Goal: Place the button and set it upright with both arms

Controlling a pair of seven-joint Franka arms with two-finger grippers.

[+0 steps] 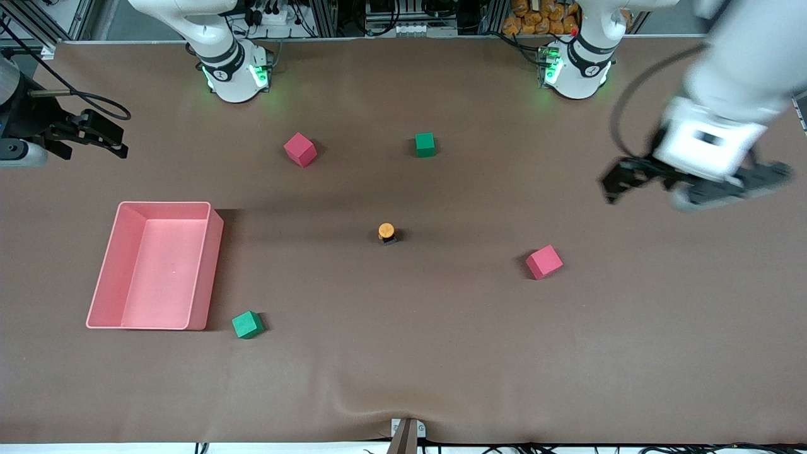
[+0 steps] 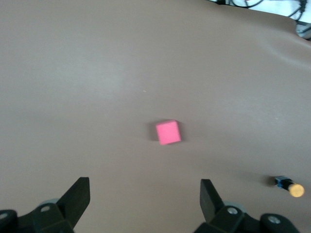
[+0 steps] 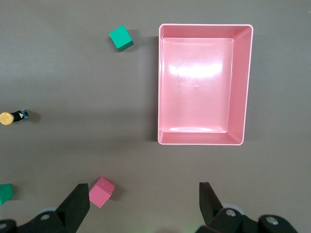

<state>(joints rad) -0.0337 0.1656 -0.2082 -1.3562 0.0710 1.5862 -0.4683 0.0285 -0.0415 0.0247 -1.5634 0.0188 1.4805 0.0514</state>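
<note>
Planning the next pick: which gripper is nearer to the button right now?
Left. The left gripper hangs open over the left arm's end of the table, past a pink cube. The right gripper is open above the pink bin, farther from the button.

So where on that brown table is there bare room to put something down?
The widest bare stretch runs along the table edge nearest the front camera, below the green cube and pink cube. Another lies between the button and the pink bin. Nowhere is really crowded; both pincers hang open at the table's ends.
</note>
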